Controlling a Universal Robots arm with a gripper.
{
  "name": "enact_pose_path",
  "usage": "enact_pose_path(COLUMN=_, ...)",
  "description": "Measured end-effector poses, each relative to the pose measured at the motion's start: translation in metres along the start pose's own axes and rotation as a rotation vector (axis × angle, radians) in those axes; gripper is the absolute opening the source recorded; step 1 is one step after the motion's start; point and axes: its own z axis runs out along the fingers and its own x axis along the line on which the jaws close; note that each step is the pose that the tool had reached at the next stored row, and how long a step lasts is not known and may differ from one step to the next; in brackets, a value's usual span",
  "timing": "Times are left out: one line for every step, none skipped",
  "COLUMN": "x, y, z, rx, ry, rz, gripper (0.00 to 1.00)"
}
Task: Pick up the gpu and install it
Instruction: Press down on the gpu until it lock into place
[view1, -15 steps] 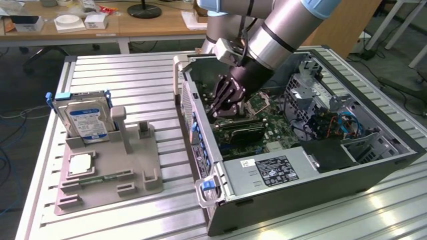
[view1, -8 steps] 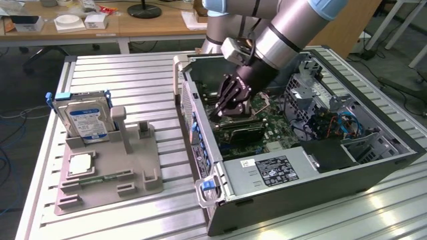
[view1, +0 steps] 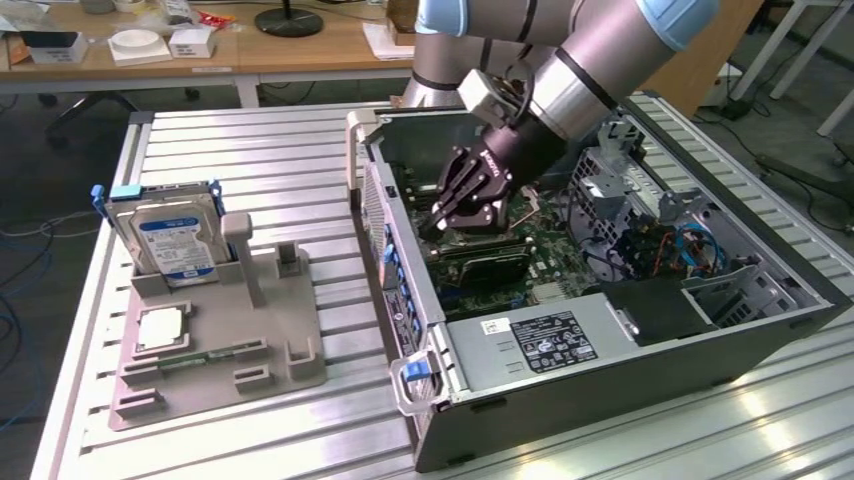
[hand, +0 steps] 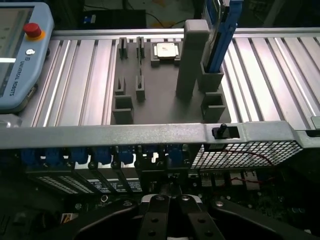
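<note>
Shut gripper (view1: 461, 222) half-hides the gpu (view1: 483, 262) inside the case (view1: 641, 350)

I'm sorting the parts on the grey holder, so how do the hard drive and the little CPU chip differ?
The hard drive stands upright on edge in a slot, while the CPU chip lies flat in a shallow recess. The hard drive is much larger and carries a blue and white label; the CPU chip is a small plain silver square. Both sit on the grey holder, outside the computer case.

A robotics lab: aluminium-slat workbench (view1: 267, 150), opened computer case (view1: 747, 300), teach pendant (hand: 20, 55).
</note>
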Motion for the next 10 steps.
enact_pose_path(x=0.0014, y=-0.0005, z=0.0006, rx=-0.0011, ry=0.0002, rz=0.000, gripper=0.10)
enact_pose_path(x=0.0024, y=-0.0011, z=0.0014, rx=-0.0030, ry=0.0008, rz=0.000, gripper=0.10)
enact_pose_path(x=0.0031, y=-0.0016, z=0.0023, rx=-0.0056, ry=0.0016, rz=0.000, gripper=0.10)
enact_pose_path(x=0.0033, y=-0.0015, z=0.0032, rx=-0.0083, ry=0.0028, rz=0.001, gripper=0.10)
enact_pose_path(x=0.0034, y=-0.0012, z=0.0040, rx=-0.0117, ry=0.0039, rz=0.002, gripper=0.10)
enact_pose_path(x=0.0034, y=-0.0011, z=0.0048, rx=-0.0148, ry=0.0047, rz=0.002, gripper=0.10)
enact_pose_path(x=0.0034, y=-0.0011, z=0.0055, rx=-0.0178, ry=0.0052, rz=0.002, gripper=0.10)
enact_pose_path(x=0.0035, y=-0.0014, z=0.0064, rx=-0.0204, ry=0.0056, rz=0.002, gripper=0.10)
enact_pose_path(x=0.0035, y=-0.0019, z=0.0075, rx=-0.0226, ry=0.0057, rz=0.003, gripper=0.10)
enact_pose_path(x=0.0036, y=-0.0026, z=0.0088, rx=-0.0247, ry=0.0059, rz=0.003, gripper=0.10)
